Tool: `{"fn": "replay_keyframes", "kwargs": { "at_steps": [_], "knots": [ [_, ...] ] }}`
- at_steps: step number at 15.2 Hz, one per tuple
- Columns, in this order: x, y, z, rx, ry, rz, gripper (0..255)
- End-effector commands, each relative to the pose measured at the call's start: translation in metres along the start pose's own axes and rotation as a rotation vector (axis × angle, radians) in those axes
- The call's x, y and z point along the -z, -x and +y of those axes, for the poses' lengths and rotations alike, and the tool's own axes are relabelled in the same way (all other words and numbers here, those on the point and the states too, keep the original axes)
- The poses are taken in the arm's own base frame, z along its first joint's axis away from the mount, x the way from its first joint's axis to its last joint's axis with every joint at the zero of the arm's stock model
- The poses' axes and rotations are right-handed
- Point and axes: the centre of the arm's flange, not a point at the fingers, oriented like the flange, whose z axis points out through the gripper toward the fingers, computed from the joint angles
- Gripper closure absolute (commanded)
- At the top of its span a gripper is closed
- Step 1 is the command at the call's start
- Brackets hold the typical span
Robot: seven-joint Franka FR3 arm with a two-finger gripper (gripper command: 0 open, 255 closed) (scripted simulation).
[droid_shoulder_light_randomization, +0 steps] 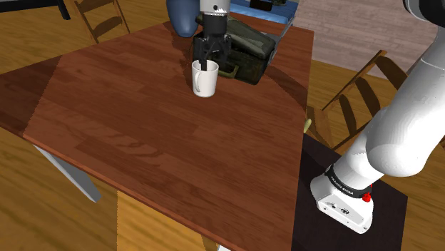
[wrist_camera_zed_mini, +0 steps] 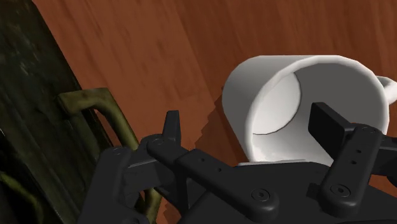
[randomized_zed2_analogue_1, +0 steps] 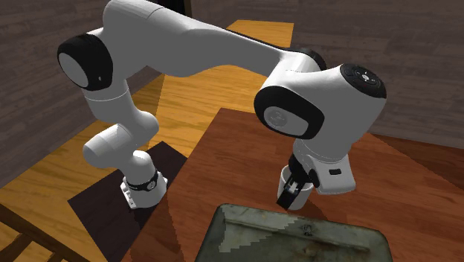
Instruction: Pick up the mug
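Straddling mug [droid_shoulder_light_randomization: 205, 83] rim; gripper [droid_shoulder_light_randomization: 207, 63] spread open, one finger inside cup, other outside, nothing clasped yet; mug upright on table [droid_shoulder_light_randomization: 142, 135], just beside dark case [droid_shoulder_light_randomization: 251, 51]; best play: sink lower, centre wall between fingers, close gently, keep outer finger off case.
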Motion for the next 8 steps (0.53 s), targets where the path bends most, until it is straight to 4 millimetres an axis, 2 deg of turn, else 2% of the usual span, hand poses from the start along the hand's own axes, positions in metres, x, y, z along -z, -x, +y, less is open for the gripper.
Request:
{"fn": "replay_keyframes", "kwargs": {
  "at_steps": [1, 3, 4, 8],
  "knots": [
    [-0.0090, -0.0016, 0.0003, 0.000, 0.000, 0.000, 0],
    [-0.0090, -0.0016, 0.0003, 0.000, 0.000, 0.000, 0],
    [-0.0090, -0.0020, 0.0003, 0.000, 0.000, 0.000, 255],
    [-0.0092, -0.0020, 0.0004, 0.000, 0.000, 0.000, 255]
  ]
}}
